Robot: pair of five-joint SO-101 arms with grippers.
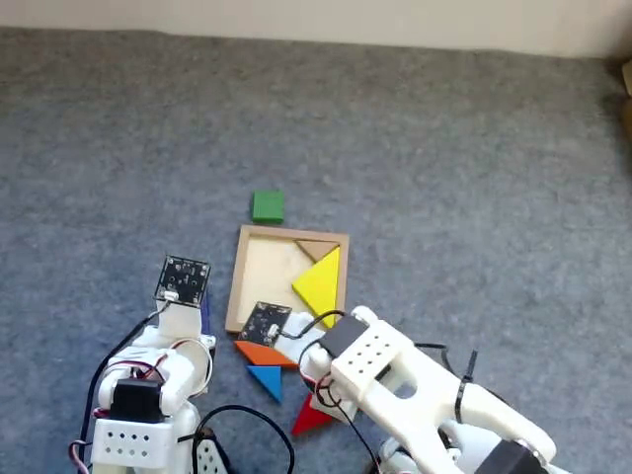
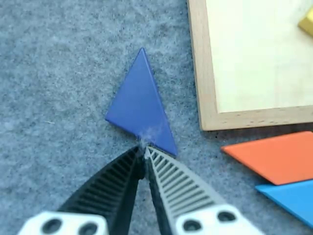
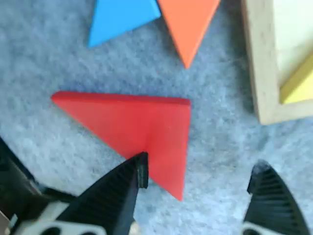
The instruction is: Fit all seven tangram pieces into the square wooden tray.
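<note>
At left, the left arm (image 1: 148, 390) has its jaws shut. Their tips touch one edge of the navy triangle (image 2: 139, 105), which lies flat on the grey surface (image 1: 444, 148) just beside the tray (image 2: 201, 73), outside it. We read this as a pause, not a grip. To nudge it well, the push should run through the piece's middle so it slides rather than spins. It should also stop short of the rim, which a flat piece will not climb.

In the middle, the tray holds the yellow triangle (image 1: 318, 281) against its right side. The green square (image 1: 267, 205) lies just beyond the far rim. The orange piece (image 1: 262, 353) and the sky-blue triangle (image 1: 267, 380) lie touching each other near the tray's near edge.

At right, the right arm (image 1: 425, 395) has its jaws open above the red triangle (image 3: 142, 127), gripping nothing. One tip is over the piece and the other is over bare surface past its edge. For a clean pick we would want both tips off the wood and astride a narrow corner. They should press down to the surface before closing, then lift well clear of the rim. With both arms near the tray's near edge, we would move one at a time.
</note>
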